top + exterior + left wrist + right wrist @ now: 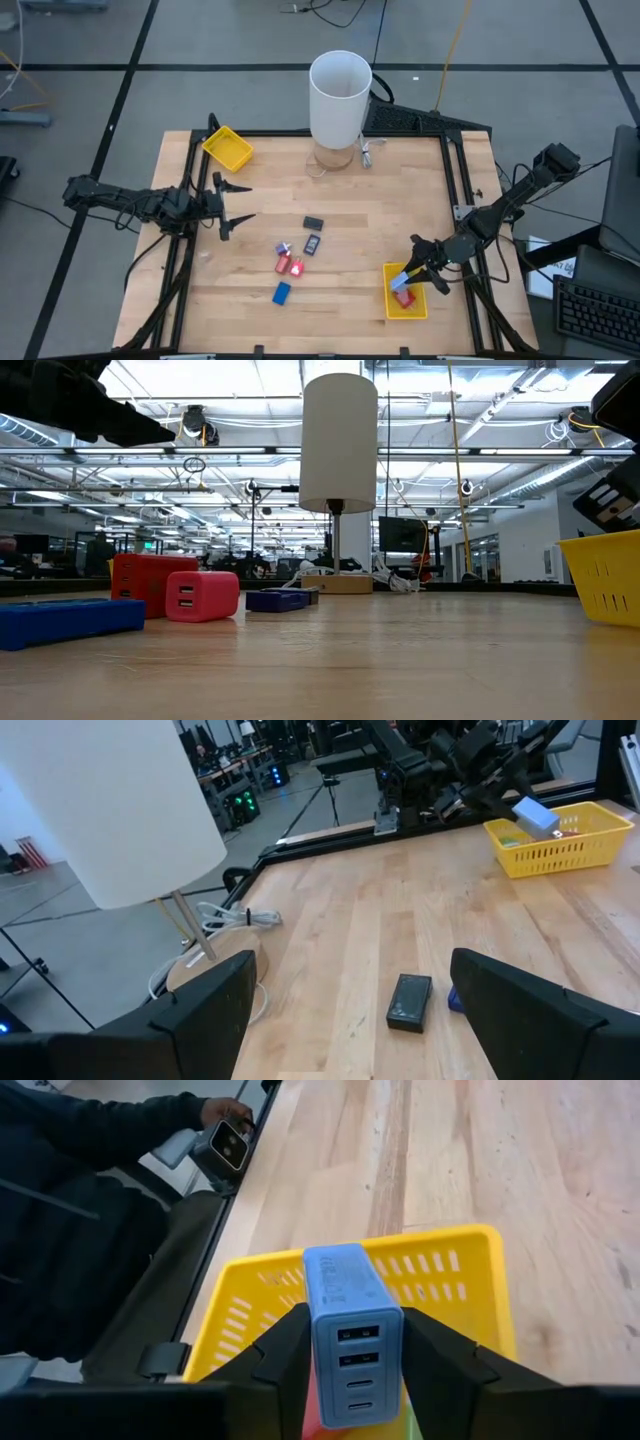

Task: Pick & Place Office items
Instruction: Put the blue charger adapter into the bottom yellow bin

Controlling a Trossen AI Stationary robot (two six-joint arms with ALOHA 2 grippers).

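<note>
Currently, from the high view, I have the right gripper (413,277) over the yellow tray (419,310) at the worktop's near right corner, jaws clamped on a light blue charger (400,279). A red piece (404,297) already lies inside. The left gripper (238,203) waits at the left edge, jaws wide and empty.

From the low view, the remaining items (203,595) sit on the worktop, well apart from the tray.

From the right wrist view, the charger (346,1330) hangs above the tray's interior. If I release here, I judge it will drop into the tray.
</note>
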